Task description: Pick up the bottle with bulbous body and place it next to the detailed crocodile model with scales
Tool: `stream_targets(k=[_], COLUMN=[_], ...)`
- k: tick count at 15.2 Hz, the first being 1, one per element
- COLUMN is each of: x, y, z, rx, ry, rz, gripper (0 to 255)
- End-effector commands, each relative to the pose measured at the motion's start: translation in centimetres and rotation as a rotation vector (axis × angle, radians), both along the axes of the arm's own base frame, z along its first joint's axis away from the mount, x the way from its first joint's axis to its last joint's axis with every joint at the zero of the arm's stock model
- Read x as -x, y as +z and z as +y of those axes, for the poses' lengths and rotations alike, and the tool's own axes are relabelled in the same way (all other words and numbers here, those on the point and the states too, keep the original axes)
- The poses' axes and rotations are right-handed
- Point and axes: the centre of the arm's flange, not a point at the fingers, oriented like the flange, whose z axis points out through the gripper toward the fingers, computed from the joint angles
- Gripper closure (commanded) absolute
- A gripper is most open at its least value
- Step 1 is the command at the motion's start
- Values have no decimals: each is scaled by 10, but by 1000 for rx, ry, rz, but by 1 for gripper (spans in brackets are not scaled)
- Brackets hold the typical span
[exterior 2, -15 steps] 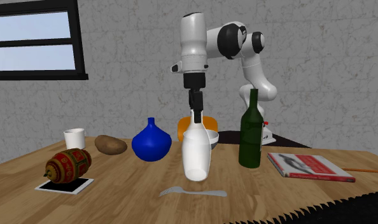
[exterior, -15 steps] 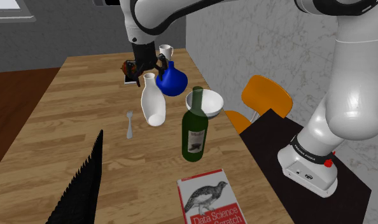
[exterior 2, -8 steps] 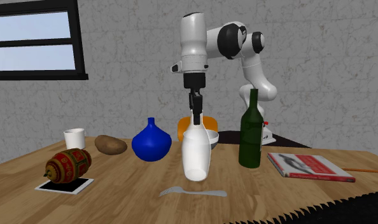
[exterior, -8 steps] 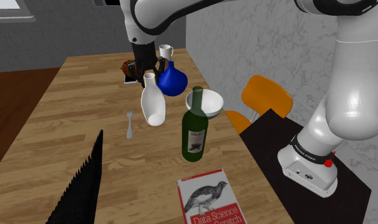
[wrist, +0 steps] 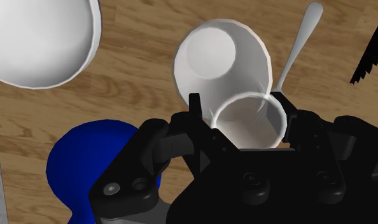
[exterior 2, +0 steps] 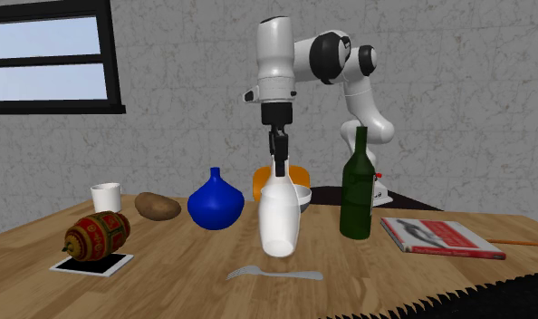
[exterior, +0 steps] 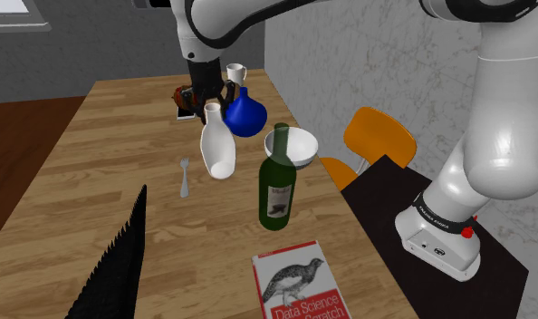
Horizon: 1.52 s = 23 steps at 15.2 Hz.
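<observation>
A white bottle [exterior: 217,149] [exterior 2: 279,217] with a wide rounded body and narrow neck is at the middle of the wooden table [exterior: 95,154], leaning a little. My gripper [exterior: 208,101] [exterior 2: 278,163] [wrist: 248,121] comes straight down and is shut on its neck, one finger on each side of the open mouth. I cannot tell whether its base touches the table. A blue bulbous bottle [exterior: 245,115] [exterior 2: 214,204] [wrist: 86,159] stands just beyond it, untouched. The black spiky crocodile [exterior: 122,263] [exterior 2: 457,304] [wrist: 372,54] lies at the table's near end.
Near the white bottle are a fork [exterior: 184,177] [exterior 2: 274,273], a white bowl [exterior: 292,145] and a tall green wine bottle [exterior: 277,186] [exterior 2: 355,195]. A book [exterior: 294,281] lies beside the crocodile. A mug [exterior 2: 106,197], potato [exterior 2: 158,207] and barrel toy [exterior 2: 98,237] sit at the far end.
The fingers, spread wide around the white bottle's neck a second ago, have closed onto it. The arm and bottle have hardly moved since.
</observation>
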Motion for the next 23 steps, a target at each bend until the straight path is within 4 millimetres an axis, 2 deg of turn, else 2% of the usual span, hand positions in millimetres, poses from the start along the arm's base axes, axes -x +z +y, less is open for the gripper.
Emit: stream_targets(k=[1,23], x=[0,0], y=[7,124], z=[0,0], rx=[0,0], ry=[0,0], rz=[0,0], gripper=[255,255])
